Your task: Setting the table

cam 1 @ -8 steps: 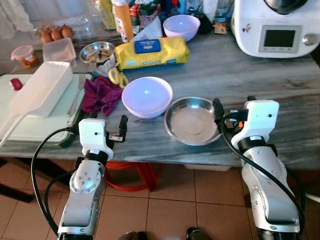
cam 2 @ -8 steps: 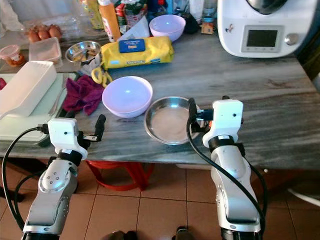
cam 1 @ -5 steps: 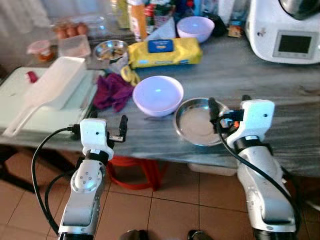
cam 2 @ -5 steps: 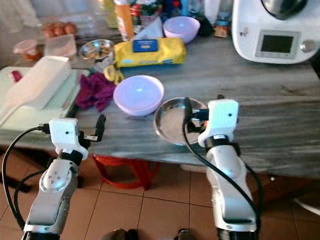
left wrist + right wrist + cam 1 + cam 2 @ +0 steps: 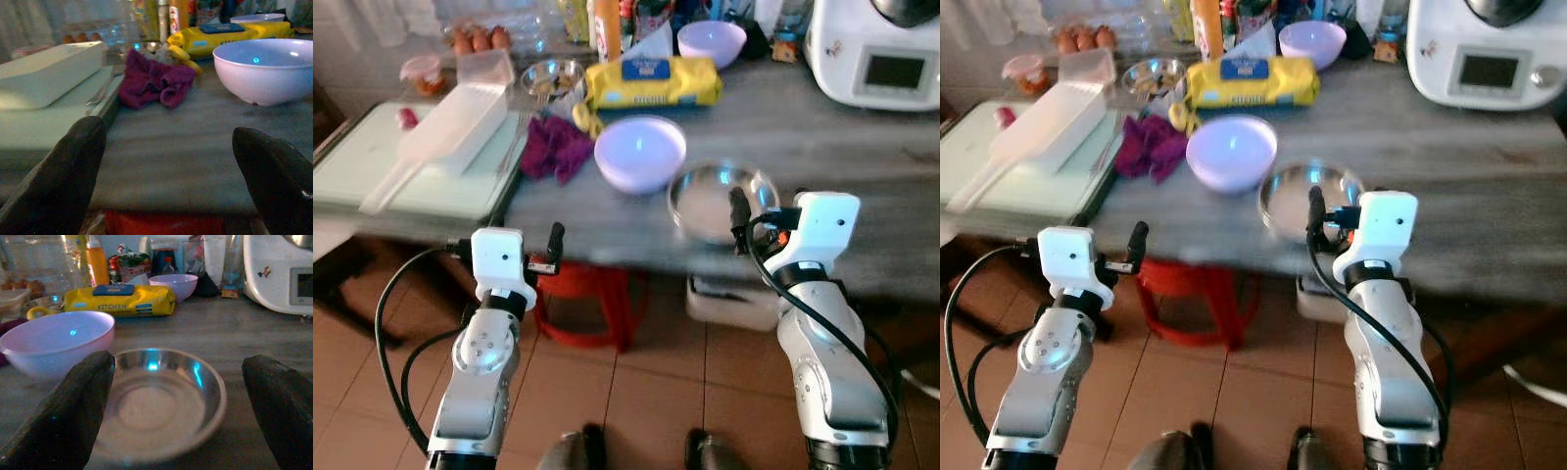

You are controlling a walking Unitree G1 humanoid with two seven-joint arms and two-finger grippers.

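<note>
At the near edge of a grey marble counter (image 5: pixel 862 157), both silver arms are raised, forearms upright and wrists bent toward the counter. The left gripper (image 5: pixel 548 257) hangs just short of the edge, its fingers (image 5: pixel 73 166) spread apart and empty. The right gripper (image 5: pixel 740 217) sits level with the edge, right in front of a steel dish (image 5: pixel 161 401); its fingers (image 5: pixel 78 406) are also spread wide, one to each side of the dish without touching it.

The dish is empty and stands near the edge. Just beside it, on the left, is an empty lilac bowl (image 5: pixel 639 153). Behind the bowl lies a yellow pack (image 5: pixel 122 301) printed "KITCHEN". A second lilac bowl (image 5: pixel 711 43) stands further back, beyond the pack, with bottles (image 5: pixel 1206 14) near it. A purple cloth (image 5: pixel 554 150) is crumpled left of the bowl, next to a pale green tray (image 5: pixel 382 166) carrying a long white box (image 5: pixel 450 122). A small steel bowl (image 5: pixel 1153 76) behind the cloth holds something too blurred to identify. A white kitchen machine (image 5: pixel 876 49) with a small screen stands at the counter's far right corner. Under the counter is a red stool (image 5: pixel 1190 289) on a tiled floor (image 5: pixel 636 411).
</note>
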